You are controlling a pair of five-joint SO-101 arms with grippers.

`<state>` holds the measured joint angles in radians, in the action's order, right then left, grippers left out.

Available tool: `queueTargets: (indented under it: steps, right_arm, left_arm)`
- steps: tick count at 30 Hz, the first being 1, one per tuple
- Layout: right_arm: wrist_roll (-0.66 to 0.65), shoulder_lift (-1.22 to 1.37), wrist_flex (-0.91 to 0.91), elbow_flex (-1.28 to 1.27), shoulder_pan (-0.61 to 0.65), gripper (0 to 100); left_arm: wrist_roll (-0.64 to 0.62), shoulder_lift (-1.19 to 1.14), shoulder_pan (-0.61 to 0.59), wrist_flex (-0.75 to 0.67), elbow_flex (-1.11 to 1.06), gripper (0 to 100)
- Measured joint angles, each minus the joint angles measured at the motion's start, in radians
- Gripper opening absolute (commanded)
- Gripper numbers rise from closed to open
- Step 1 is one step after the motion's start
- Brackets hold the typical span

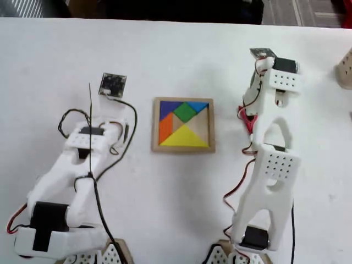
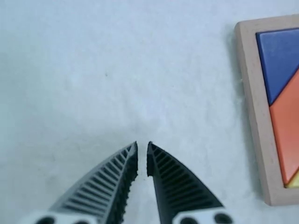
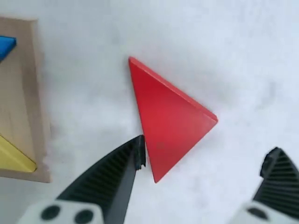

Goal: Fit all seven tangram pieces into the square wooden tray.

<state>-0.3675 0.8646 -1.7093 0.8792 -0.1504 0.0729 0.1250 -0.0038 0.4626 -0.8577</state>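
two tools angled down, right tool (image 3: 208, 154) spread around red triangle (image 3: 166, 116), left tool (image 2: 142, 154) clenched

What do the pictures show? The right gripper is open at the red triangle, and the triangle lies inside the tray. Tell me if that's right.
Not quite. The red triangle is not inside the tray. It lies on the table beside the tray, as the right wrist view shows. The rest holds: the right gripper is open at the triangle.
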Motion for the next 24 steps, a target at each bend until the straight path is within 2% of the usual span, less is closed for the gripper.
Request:
queueTargets:
  steps: [9,24]
  right_arm:
    - [-0.044,0.060,0.018,0.011,-0.046,37.6]
    - [-0.051,0.130,0.020,0.035,-0.009,37.6]
  left_arm:
    - [0.000,0.000,0.000,0.000,0.000,6]
    - [0.000,0.000,0.000,0.000,0.000,6]
